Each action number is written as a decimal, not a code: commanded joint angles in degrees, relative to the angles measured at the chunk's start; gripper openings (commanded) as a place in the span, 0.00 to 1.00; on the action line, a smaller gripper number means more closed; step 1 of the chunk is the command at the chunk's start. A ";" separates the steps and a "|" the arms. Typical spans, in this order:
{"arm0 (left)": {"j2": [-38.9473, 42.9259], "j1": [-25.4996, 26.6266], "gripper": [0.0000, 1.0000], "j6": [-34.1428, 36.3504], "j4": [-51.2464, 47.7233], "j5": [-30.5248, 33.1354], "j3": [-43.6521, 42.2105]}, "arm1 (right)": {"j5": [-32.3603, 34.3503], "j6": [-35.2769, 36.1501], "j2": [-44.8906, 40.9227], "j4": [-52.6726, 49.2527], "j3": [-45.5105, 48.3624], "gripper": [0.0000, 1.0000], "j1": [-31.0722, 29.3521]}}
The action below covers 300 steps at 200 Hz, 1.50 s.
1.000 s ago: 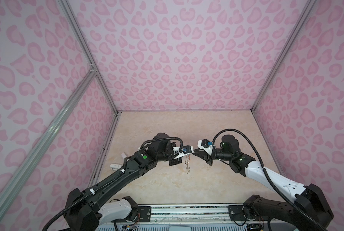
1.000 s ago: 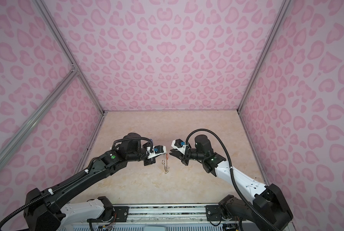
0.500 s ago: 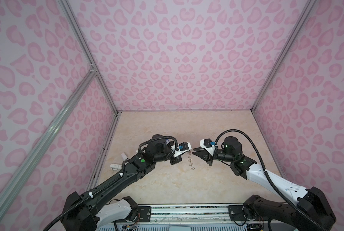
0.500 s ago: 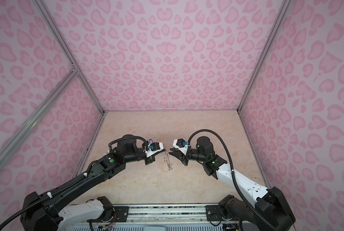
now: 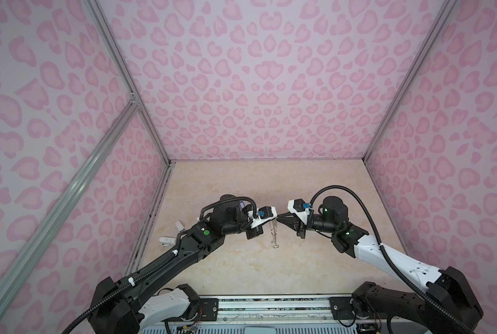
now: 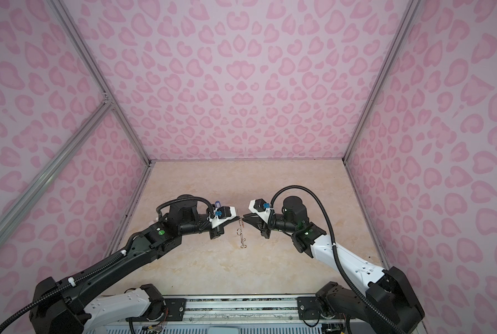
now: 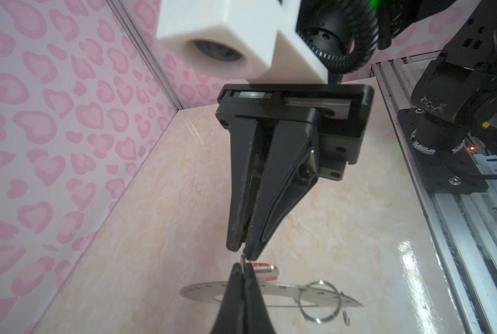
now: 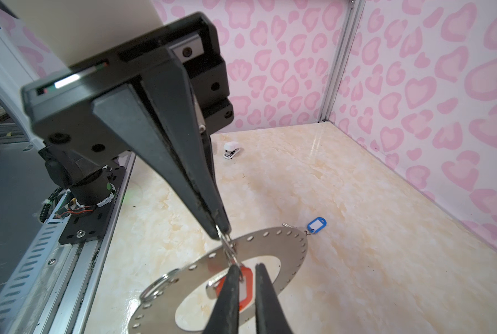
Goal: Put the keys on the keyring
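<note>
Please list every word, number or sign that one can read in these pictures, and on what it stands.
None can be read.
The blue tag has a white insert that looks blank.
The orange-red tag is partly hidden.
The keyring shows only holes round its rim.

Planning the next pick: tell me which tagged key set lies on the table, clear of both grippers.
The blue-tagged key set: it lies on the table, apart from the keyring. The orange-red tag hangs at the keyring.
</note>
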<state>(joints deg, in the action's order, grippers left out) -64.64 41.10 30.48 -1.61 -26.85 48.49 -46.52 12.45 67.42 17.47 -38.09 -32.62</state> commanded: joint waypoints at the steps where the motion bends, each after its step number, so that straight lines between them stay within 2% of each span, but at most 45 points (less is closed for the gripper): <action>1: 0.30 0.03 0.03 0.71 2.15 -1.45 0.47 | -1.21 -0.73 0.47 0.43 -0.48 0.13 -0.08; 20: 0.48 0.02 0.03 1.16 1.77 -1.54 0.47 | -1.79 -0.70 0.85 -0.03 -0.98 0.09 -0.04; 38: 0.57 0.03 0.03 1.11 1.12 -1.73 0.54 | -2.20 -0.77 0.87 -0.21 -1.18 0.00 -0.07; 84: 1.50 -0.36 0.03 0.57 2.87 -1.26 -0.16 | -5.23 1.86 1.64 -7.38 -2.98 0.00 1.18; 118: -0.35 -0.59 0.03 0.16 3.99 -3.86 1.51 | -7.47 4.83 3.59 -13.40 -6.74 0.00 1.38; 159: -2.14 -0.72 0.03 -0.24 5.36 -6.32 2.31 | -7.72 7.22 4.60 -15.52 -8.90 0.00 1.40; 182: -2.42 -1.00 0.03 -0.33 5.78 -6.54 2.31 | -5.65 9.51 3.85 -17.58 -8.97 0.19 2.34; 200: -2.33 -1.62 0.03 -0.73 5.99 -7.27 2.22 | -3.74 10.68 1.66 -17.59 -7.46 0.27 3.88; 224: -1.97 -2.30 0.03 -1.51 6.41 -8.57 2.31 | -1.50 12.25 -2.42 -17.05 -5.00 0.29 4.58; 247: -2.07 -2.70 0.03 -2.30 6.53 -10.33 2.65 | -1.67 10.00 -5.02 -11.98 -3.25 0.29 4.26; 300: -2.90 -2.69 0.03 -2.79 5.46 -13.20 4.15 | -1.68 6.97 -4.72 -5.30 -3.81 0.28 1.55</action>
<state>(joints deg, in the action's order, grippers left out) -67.09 38.39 28.10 1.45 -37.34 51.31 -48.34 21.47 62.19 7.31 -41.63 -30.55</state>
